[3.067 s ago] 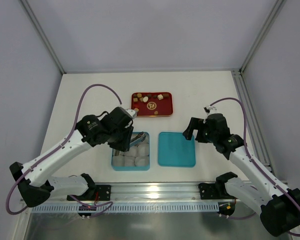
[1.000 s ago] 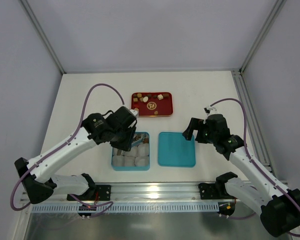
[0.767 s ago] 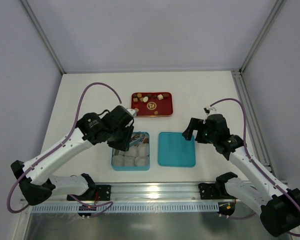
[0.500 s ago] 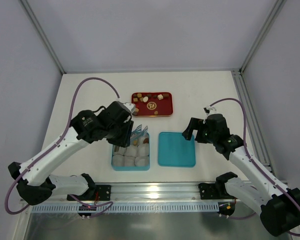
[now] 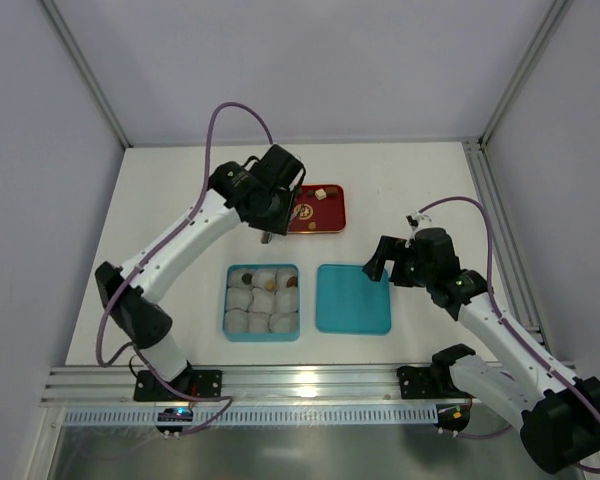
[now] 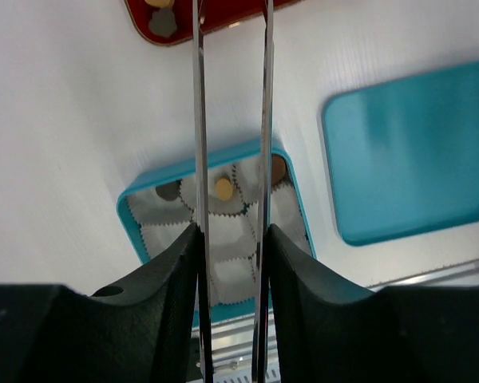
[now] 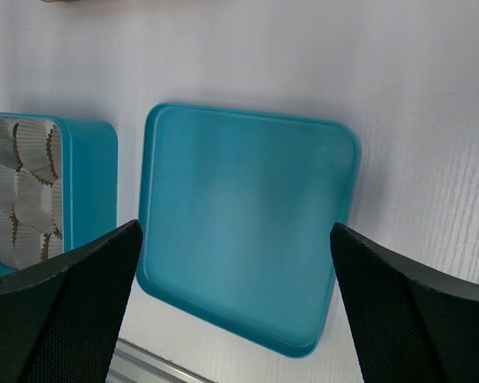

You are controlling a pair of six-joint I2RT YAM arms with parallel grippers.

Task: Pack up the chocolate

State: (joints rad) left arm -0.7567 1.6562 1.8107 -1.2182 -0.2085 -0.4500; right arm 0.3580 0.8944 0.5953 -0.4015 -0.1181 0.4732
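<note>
The left claw (image 5: 267, 236) has swung from the teal box (image 5: 228, 300) to the red tray (image 5: 337, 225), narrowly parted and empty; chocolate (image 6: 223, 188) now sits in the box's rear cups (image 5: 246, 283), more waits on the tray, so another pick looks due; the right claw (image 7: 235, 231) hangs wide open, empty.

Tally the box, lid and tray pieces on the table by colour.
Teal: 2, the open box and the lid
Red: 1, the tray
Total: 3
</note>
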